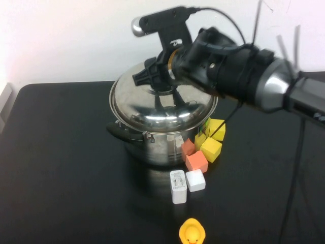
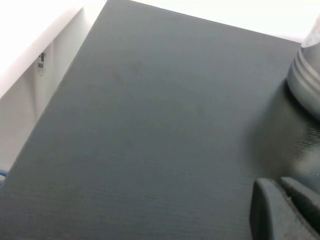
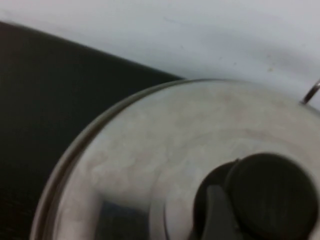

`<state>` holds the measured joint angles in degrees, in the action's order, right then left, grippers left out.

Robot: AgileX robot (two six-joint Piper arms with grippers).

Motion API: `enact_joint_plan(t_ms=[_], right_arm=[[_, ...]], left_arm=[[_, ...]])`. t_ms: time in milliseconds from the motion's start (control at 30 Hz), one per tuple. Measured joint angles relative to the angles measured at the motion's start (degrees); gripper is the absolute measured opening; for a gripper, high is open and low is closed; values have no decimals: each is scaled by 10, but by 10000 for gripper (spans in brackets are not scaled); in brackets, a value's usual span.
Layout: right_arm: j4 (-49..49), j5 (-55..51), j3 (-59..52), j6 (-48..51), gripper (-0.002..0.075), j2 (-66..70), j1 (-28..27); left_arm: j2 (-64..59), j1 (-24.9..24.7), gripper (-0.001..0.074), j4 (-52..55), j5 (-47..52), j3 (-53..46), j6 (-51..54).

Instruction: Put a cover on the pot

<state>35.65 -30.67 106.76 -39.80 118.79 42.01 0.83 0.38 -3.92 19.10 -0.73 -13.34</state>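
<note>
The large steel pot (image 1: 162, 151) with black side handles stands mid-table in the high view. The domed steel lid (image 1: 152, 104) lies on top of it, slightly tilted. My right gripper (image 1: 158, 80) reaches in from the right and is part open at the lid's black knob (image 3: 272, 195). One finger (image 3: 216, 212) is at the knob's side, and the lid's dome (image 3: 165, 150) fills the right wrist view. My left gripper (image 2: 282, 189) shows only in the left wrist view, shut and empty, low over bare black table.
Yellow blocks (image 1: 213, 147) and orange blocks (image 1: 196, 161) lie against the pot's front right. A white cube (image 1: 195, 180) and a white charger (image 1: 177, 186) lie in front of it. A yellow rubber duck (image 1: 192, 233) sits near the front edge.
</note>
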Motion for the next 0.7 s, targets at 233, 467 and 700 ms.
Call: enact_joint_plan(t_ms=[233,467,700], right_arm=[[0,37,-50,15,402,-66,-1],[5,183,-176,16,386,-168,-2],[15,329,-329,16,81,-353,-2]], left_arm=[[0,0,-1,0,0,0,0],[0,0,-1,0,0,0,0],[0,0,-1,0,0,0,0]])
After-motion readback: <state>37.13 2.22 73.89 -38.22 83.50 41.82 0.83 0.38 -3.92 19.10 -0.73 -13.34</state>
